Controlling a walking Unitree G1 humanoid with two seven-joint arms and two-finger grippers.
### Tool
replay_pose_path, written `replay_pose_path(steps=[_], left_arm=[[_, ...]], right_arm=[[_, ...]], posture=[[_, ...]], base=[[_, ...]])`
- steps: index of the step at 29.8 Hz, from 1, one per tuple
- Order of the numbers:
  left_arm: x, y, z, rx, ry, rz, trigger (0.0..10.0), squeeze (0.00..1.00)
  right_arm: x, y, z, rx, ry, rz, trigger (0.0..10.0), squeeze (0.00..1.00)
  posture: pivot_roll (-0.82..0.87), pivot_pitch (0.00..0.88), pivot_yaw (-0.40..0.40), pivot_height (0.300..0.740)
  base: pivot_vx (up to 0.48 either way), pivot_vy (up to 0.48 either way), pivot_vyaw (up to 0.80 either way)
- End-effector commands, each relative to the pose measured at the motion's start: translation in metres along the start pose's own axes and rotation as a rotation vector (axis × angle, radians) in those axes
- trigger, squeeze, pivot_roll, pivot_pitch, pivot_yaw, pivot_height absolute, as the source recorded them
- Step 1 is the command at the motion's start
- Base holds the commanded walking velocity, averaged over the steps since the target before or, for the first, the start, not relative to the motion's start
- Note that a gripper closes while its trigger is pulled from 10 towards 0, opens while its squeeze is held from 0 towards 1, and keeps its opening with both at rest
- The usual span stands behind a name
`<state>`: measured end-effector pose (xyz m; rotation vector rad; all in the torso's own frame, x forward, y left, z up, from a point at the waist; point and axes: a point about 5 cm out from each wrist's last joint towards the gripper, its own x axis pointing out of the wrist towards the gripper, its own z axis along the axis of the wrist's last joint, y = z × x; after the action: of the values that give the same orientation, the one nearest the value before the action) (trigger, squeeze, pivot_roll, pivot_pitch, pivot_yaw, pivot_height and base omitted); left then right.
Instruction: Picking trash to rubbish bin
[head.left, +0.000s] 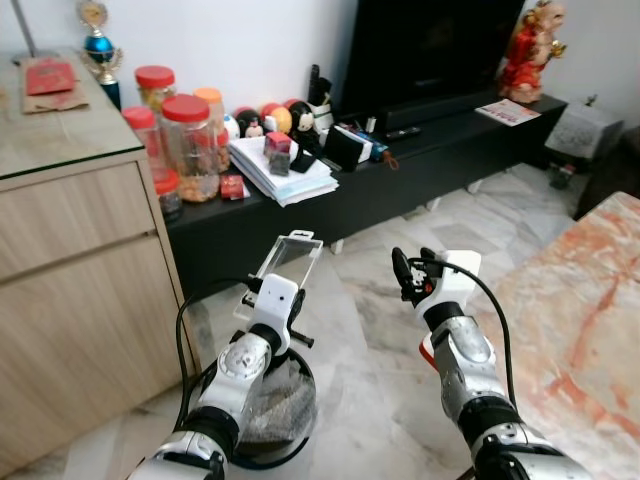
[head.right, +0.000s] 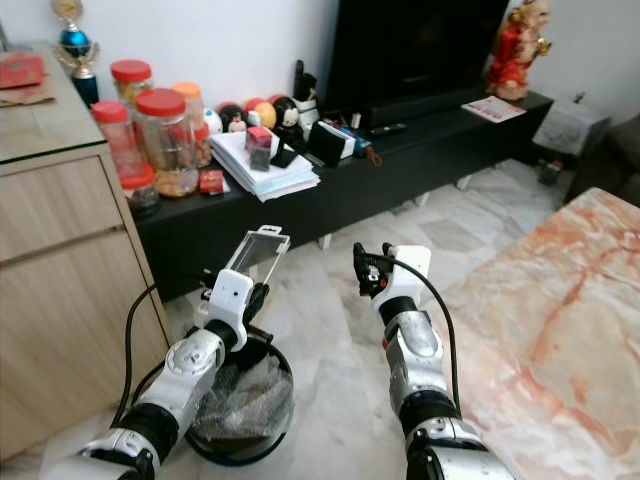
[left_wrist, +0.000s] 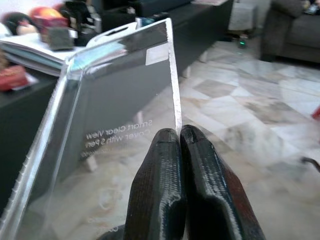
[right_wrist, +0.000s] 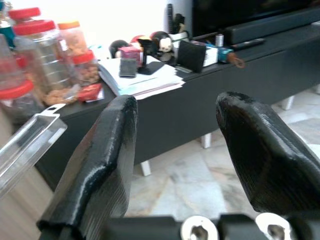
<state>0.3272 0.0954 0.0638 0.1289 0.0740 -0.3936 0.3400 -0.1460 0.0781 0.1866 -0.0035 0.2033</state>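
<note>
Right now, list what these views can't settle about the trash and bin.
- Bin contents: dark liner, left arm covers part, head views.
- Clear plastic package print: mirrored, mostly too small, left wrist view.
- Left tool hides the package's pinched edge.
- Right tool: open, empty.

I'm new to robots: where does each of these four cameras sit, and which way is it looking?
Left eye view: on the head, looking down at the bin; both silver arms show.
Right eye view: beside it, same scene.
Left wrist view: along the left hand, shut on the clear plastic package.
Right wrist view: along the open right hand, towards the black TV console.
Shared: package and console.
</note>
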Motion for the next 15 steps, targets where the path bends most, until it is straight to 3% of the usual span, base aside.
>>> replay_pose_path(steps=[1, 7, 15], left_arm=[[0.0001, 0.0034, 0.003, -0.002, -0.016, 0.031, 10.0, 0.0], [-0.0005, 0.0078, 0.0031, 0.009, -0.014, 0.061, 10.0, 0.0], [0.0001, 0.0093, 0.0052, 0.011, -0.02, 0.068, 10.0, 0.0]], right_arm=[[0.0017, 0.0025, 0.0031, -0.012, -0.008, 0.018, 10.0, 0.0], [0.0014, 0.0051, 0.0006, -0.032, 0.006, 0.027, 10.0, 0.0], [0.0014, 0.0034, 0.0006, -0.025, 0.013, 0.016, 10.0, 0.0]], posture=[[0.21, 0.0, -0.11, 0.74], [0.21, 0.0, -0.11, 0.74], [0.21, 0.0, -0.115, 0.74]], base=[[0.0, 0.0, 0.0], [0.259, 0.0, 0.0], [0.451, 0.0, 0.0]])
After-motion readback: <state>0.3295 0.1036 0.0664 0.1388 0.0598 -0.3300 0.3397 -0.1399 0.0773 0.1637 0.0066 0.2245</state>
